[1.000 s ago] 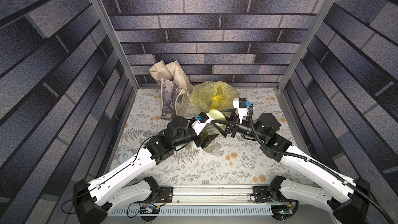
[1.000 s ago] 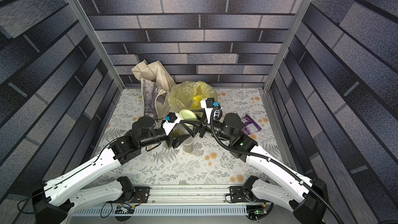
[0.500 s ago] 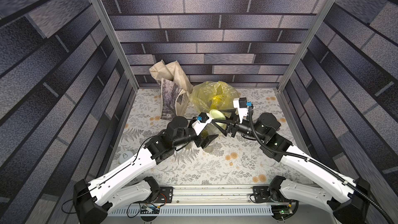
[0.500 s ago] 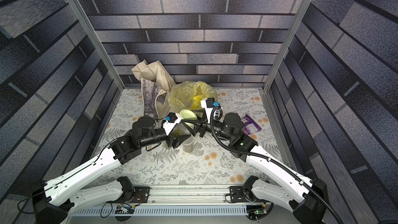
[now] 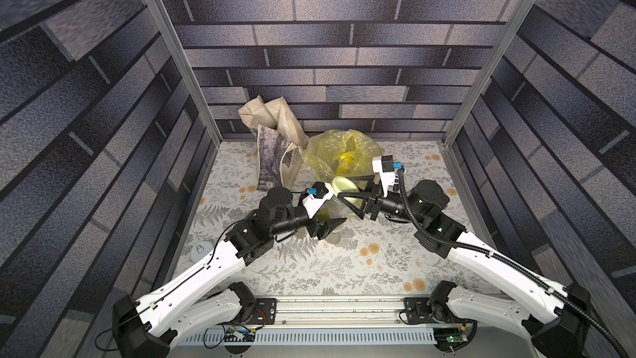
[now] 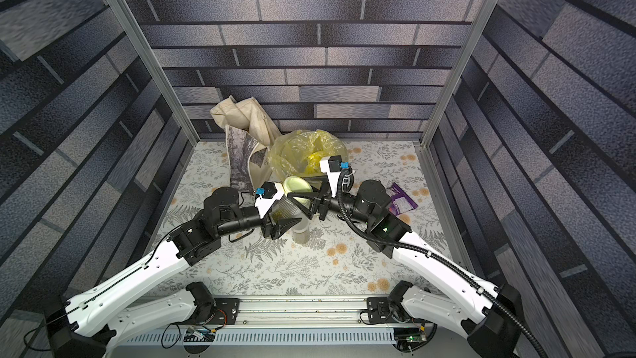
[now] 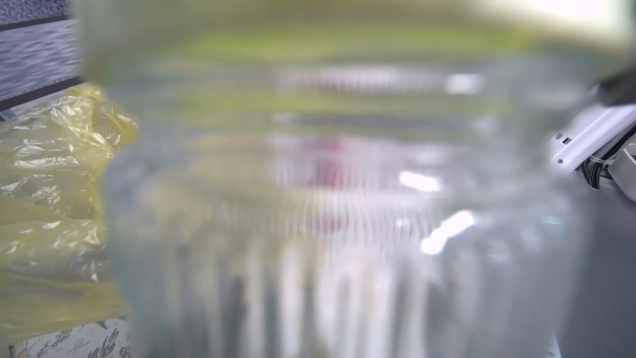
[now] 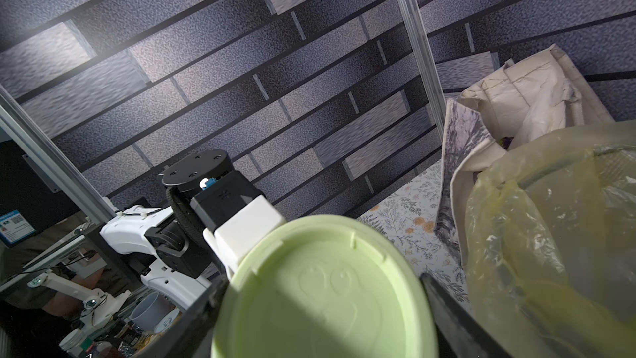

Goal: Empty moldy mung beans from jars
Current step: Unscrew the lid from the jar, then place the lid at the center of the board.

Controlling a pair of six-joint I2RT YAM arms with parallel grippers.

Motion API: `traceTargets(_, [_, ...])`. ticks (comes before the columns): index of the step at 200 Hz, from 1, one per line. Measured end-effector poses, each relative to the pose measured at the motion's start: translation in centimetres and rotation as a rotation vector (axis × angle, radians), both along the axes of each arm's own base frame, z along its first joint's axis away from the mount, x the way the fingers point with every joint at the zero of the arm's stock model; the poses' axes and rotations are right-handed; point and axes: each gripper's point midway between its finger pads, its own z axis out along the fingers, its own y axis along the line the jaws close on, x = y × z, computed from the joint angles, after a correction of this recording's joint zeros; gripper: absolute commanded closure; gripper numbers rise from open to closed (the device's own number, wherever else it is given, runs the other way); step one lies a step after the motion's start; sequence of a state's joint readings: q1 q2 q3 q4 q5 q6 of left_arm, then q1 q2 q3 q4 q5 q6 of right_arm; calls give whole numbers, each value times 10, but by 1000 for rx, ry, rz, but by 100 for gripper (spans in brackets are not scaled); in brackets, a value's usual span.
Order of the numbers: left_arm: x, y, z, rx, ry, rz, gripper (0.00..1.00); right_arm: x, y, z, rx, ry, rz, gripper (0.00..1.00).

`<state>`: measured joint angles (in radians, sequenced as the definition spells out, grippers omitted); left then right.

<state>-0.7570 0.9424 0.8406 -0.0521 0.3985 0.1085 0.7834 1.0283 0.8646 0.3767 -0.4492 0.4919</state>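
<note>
Holds the ribbed jar (image 5: 335, 205) tilted above the middle of the tabletop (image 5: 309, 270), clamped in the left claw (image 5: 331, 213). Inside, low against the wall, the mung beans (image 5: 322, 215). Grips with the right claw (image 5: 346, 187) the pale green lid (image 8: 323, 291), fingers (image 8: 206, 308) pressed on both sides of its rim. Unclear whether screwed on or loose. Directly under the left claw, a slim jar (image 6: 300, 232), upright on the tabletop. Just behind the lid, a yellow bag (image 5: 330, 153), spread open. Close beside it, a cream tote (image 5: 275, 156). Near the left tabletop edge, a whitish lid (image 5: 202, 248). Partly hidden behind the right arm, a purple packet (image 6: 401, 201).
</note>
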Motion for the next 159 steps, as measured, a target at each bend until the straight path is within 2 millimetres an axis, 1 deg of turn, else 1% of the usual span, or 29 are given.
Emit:
traceTargets(21, [-3, 1, 3, -16, -10, -13, 34, -1, -1, 5, 22, 5, 14, 40])
traceTargets(64, [-4, 2, 3, -21, -9, -16, 33, 1, -3, 7, 29, 8, 13, 39])
traceTargets(88, [0, 6, 1, -20, -3, 6, 33, 9, -15, 11, 30, 3, -31, 39])
traceTargets(119, [2, 7, 0, -20, -3, 16, 34, 12, -22, 20, 37, -7, -52, 39])
traceTargets(147, [1, 9, 2, -25, -10, 24, 34, 16, -28, 18, 14, -7, -82, 39])
traceTargets(159, [1, 11, 5, -29, -15, 27, 33, 18, -35, 18, 6, -10, -104, 39])
